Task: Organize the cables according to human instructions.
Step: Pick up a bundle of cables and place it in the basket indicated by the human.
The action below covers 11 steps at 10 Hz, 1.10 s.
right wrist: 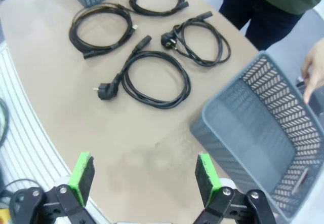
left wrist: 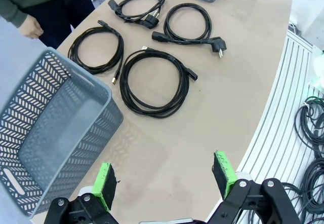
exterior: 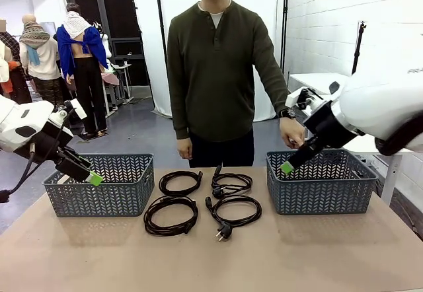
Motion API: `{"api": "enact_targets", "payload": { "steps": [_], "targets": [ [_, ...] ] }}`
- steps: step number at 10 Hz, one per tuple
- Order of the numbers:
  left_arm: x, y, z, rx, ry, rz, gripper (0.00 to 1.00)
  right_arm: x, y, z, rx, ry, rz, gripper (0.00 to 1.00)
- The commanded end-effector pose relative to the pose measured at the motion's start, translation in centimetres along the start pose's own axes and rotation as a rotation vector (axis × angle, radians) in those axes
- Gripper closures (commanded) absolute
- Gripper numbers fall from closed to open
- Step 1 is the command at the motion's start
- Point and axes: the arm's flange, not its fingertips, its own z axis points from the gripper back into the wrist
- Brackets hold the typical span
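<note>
A tan surface (exterior: 317, 252) with a rounded edge stands on a smooth grey floor (exterior: 132, 133). To the right rises a white-painted block wall (exterior: 330, 14), with a white table (exterior: 317, 80) against it and a thin black stand (exterior: 357, 47) beside it. A tall white backdrop sheet (exterior: 149, 47) hangs at the far side, flanked by black poles (exterior: 285, 21). Left of it are dark glazed doors or windows (exterior: 122, 14); which of the two cannot be told. The light is bright and even, casting soft shadows. In the left wrist view, a white ribbed panel (left wrist: 283, 127) runs along the surface's curved edge.
</note>
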Motion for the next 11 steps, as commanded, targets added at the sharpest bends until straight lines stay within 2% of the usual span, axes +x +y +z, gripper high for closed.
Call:
{"api": "enact_targets", "payload": {
  "steps": [1, 3, 7, 11],
  "targets": [
    [-0.1, 0.3, -0.1, -0.007, -0.004, -0.002, 0.0, 3.5, 0.3, -1.2, 0.034, 0.039, -0.086, 0.0],
    [-0.1, 0.3, -0.1, -0.007, -0.004, -0.002, 0.0, 6.2, 0.7, -3.3, 0.043, 0.132, -0.154, 0.0],
    [-0.1, 0.3, -0.1, -0.007, -0.004, -0.002, 0.0, 10.3, 1.9, -8.9, -0.061, 0.226, -0.186, 0.0],
    [-0.1, 0.3, -0.1, -0.007, -0.004, -0.002, 0.0, 11.8, 2.8, -13.7, -0.061, 0.327, -0.201, 0.0]
  ]
}}
